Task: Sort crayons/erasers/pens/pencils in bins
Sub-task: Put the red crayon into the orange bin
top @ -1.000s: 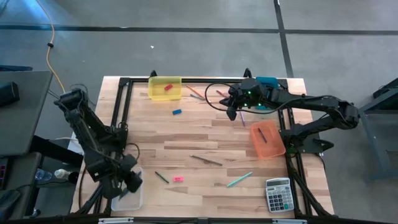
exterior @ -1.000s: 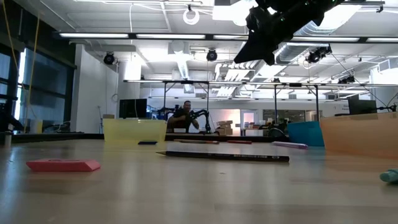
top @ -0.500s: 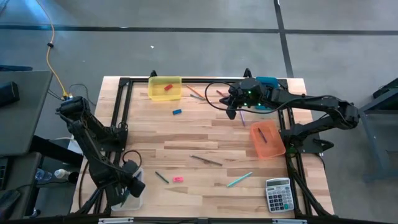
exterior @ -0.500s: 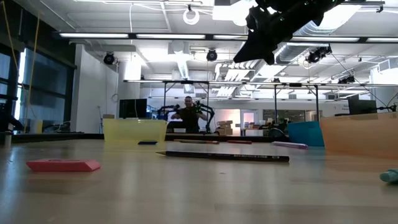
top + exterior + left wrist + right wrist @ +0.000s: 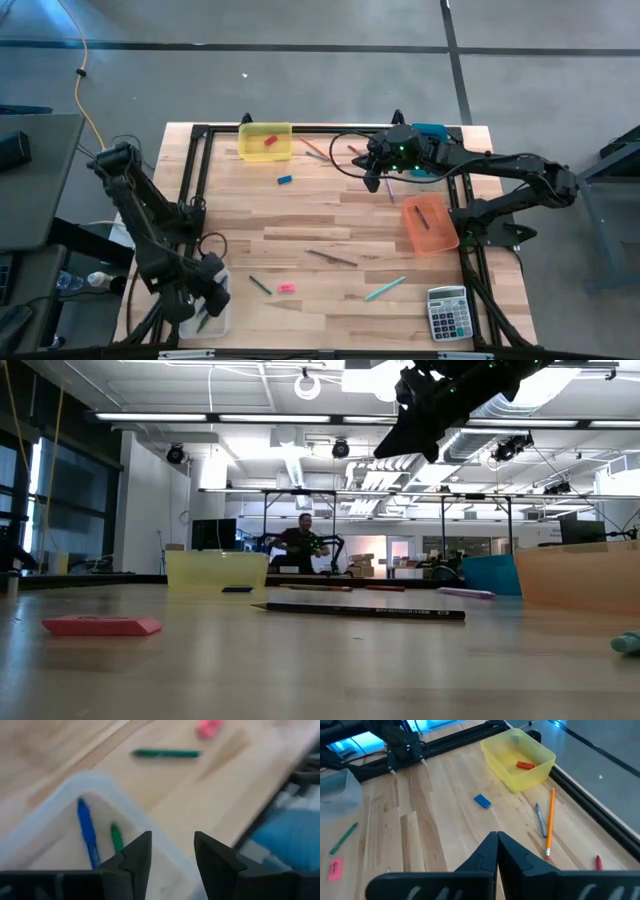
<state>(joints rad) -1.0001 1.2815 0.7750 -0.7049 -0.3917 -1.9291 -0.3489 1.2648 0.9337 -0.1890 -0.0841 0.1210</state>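
Wooden tabletop carries four bins: yellow bin, teal bin, orange bin and clear bin.

Step in hand: the left gripper hangs over the clear bin at the near left corner, fingers spread and empty. A blue stick and a green stick lie in that bin, so a drop appears complete. The right gripper hovers at the far edge near the teal bin, fingers pressed together; whether it pinches anything cannot be determined.

Next move: fetch a loose item. Nearest to the left arm are the green pencil and pink eraser.

Remaining: blue eraser beside the yellow bin, which already holds a red eraser; orange pencil; calculator. No obstruction is apparent.
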